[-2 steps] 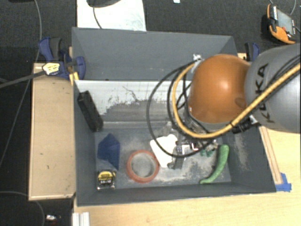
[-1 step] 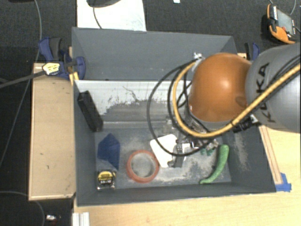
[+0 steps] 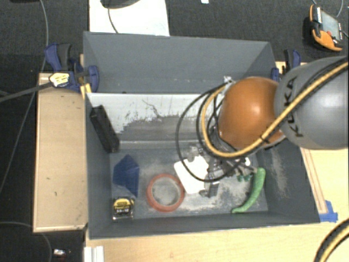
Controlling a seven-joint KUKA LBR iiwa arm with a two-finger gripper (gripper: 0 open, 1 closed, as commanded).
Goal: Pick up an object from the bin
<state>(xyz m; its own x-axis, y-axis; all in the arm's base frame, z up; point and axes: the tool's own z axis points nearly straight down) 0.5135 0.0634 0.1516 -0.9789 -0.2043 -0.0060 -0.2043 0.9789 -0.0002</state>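
Note:
My gripper (image 3: 211, 186) hangs low in the bin's front right part, beneath the arm's orange cover. It sits at the right edge of a white flat object (image 3: 189, 178) that lies on the bin floor. A red ring with a clear middle (image 3: 166, 192) lies just left of the white object. A green curved, bean-like thing (image 3: 252, 192) lies to the gripper's right, near the front wall.
A black bar (image 3: 104, 127) leans along the left wall. A blue folded piece (image 3: 126, 172) and a small yellow-and-black tape measure (image 3: 123, 207) lie in the front left corner. The arm and its cables cover the right middle of the bin.

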